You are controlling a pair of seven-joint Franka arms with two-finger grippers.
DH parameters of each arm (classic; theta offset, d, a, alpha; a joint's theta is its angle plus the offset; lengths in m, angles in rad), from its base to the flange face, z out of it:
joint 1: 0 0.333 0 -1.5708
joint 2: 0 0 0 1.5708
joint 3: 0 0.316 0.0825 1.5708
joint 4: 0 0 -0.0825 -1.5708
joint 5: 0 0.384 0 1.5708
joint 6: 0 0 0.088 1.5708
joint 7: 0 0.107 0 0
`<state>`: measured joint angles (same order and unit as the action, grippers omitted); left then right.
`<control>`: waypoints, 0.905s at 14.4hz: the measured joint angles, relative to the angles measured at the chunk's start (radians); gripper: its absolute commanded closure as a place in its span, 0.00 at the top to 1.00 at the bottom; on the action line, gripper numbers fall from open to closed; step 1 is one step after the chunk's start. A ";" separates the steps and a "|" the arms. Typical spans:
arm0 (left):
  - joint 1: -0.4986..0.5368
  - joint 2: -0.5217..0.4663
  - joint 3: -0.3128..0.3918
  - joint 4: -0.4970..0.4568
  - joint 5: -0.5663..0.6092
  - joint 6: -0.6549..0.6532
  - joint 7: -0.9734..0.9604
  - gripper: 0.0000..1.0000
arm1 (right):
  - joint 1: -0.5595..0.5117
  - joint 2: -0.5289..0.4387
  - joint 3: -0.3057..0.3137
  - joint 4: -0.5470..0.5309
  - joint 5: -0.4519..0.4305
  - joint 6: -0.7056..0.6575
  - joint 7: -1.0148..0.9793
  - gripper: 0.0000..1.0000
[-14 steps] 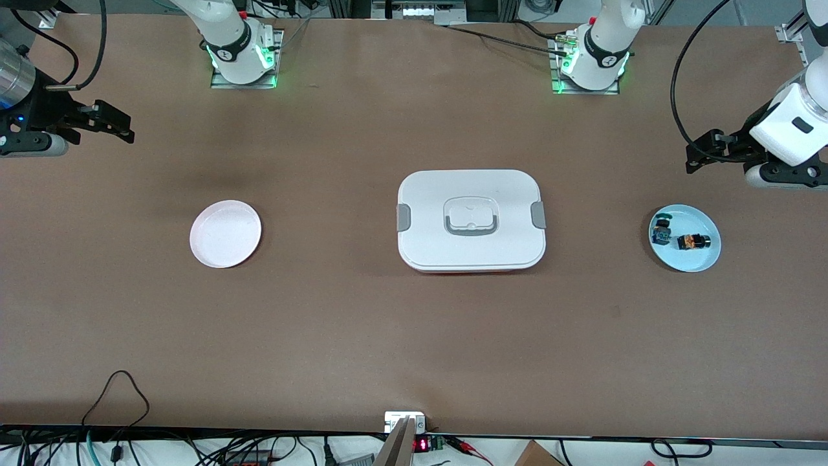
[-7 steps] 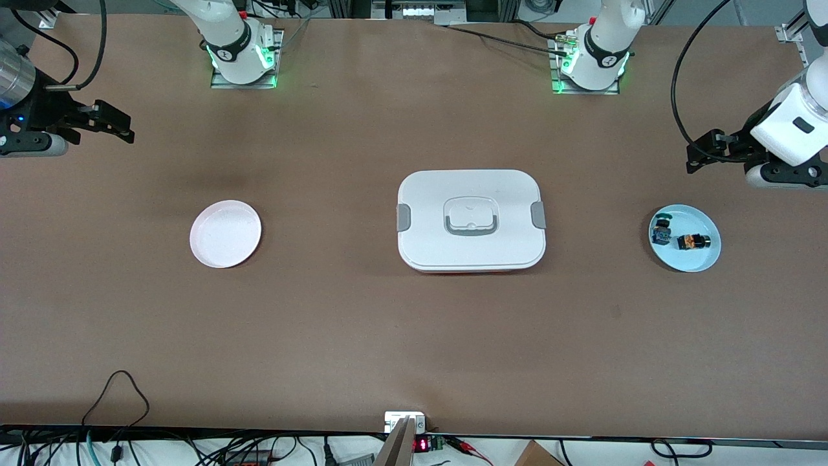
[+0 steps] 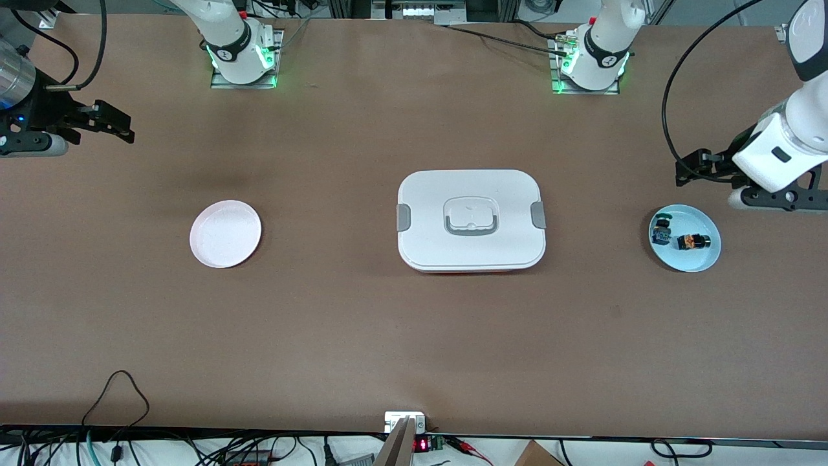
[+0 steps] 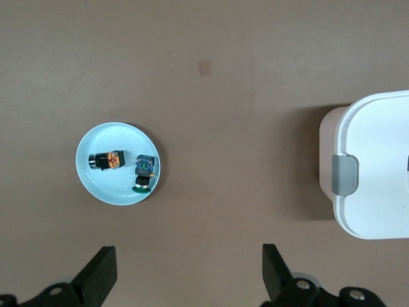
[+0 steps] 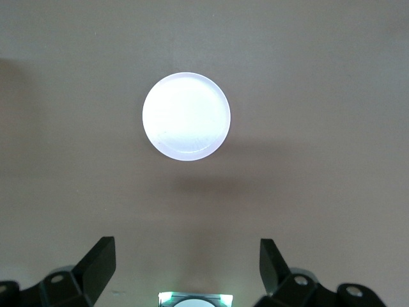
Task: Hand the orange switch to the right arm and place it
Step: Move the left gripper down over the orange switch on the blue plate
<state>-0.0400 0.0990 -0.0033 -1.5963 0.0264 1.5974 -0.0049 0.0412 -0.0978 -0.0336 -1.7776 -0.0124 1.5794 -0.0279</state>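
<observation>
The orange switch (image 3: 693, 242) (image 4: 105, 160) lies on its side on a light blue plate (image 3: 704, 261) (image 4: 114, 193) at the left arm's end of the table. A small blue-and-green switch (image 3: 661, 231) (image 4: 146, 170) lies beside it on the same plate. My left gripper (image 3: 682, 171) (image 4: 187, 257) hangs open and empty over bare table just beside that plate. My right gripper (image 3: 124, 128) (image 5: 185, 248) waits open and empty over the table's right-arm end. In its wrist view an empty pale pink plate (image 3: 226, 233) (image 5: 186, 116) shows on the table.
A white lidded box (image 3: 471, 220) (image 4: 377, 166) with grey latches sits in the middle of the table, between the two plates. Both arm bases (image 3: 240, 58) (image 3: 592, 61) stand along the edge farthest from the front camera.
The left arm has swung its gripper toward the light blue plate. The right arm and everything on the table have stayed put.
</observation>
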 measured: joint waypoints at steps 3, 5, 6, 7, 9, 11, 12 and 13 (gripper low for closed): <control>0.001 0.036 0.001 0.024 0.000 -0.007 0.000 1.00 | 0.000 0.000 0.000 0.000 0.000 0.000 0.000 1.00; 0.001 0.057 0.004 0.025 0.000 -0.034 0.000 1.00 | 0.000 0.000 0.000 0.000 0.000 0.000 0.000 1.00; 0.002 0.063 0.004 0.025 0.005 -0.044 0.000 1.00 | 0.000 0.000 0.000 0.000 0.000 0.000 0.000 1.00; 0.004 0.068 0.005 0.024 0.019 -0.052 0.000 1.00 | 0.000 0.000 0.000 0.000 0.000 0.000 0.000 1.00; 0.027 0.077 0.008 0.013 0.049 -0.048 0.000 1.00 | 0.000 0.000 0.000 0.000 0.000 0.000 0.000 1.00; 0.088 0.086 0.011 -0.029 0.055 0.026 0.025 1.00 | 0.000 0.000 0.000 0.000 0.000 0.000 0.000 1.00; 0.118 0.091 0.013 -0.057 0.055 0.080 0.053 1.00 | 0.000 0.000 0.000 0.000 0.000 0.000 0.000 1.00; 0.141 0.095 0.013 -0.090 0.055 0.132 0.072 1.00 | 0.000 0.000 0.000 0.000 0.000 0.000 0.000 1.00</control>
<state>0.1015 0.1941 0.0102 -1.6862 0.0814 1.7290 0.0668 0.0411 -0.0978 -0.0335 -1.7779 -0.0124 1.5793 -0.0279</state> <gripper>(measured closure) 0.000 0.000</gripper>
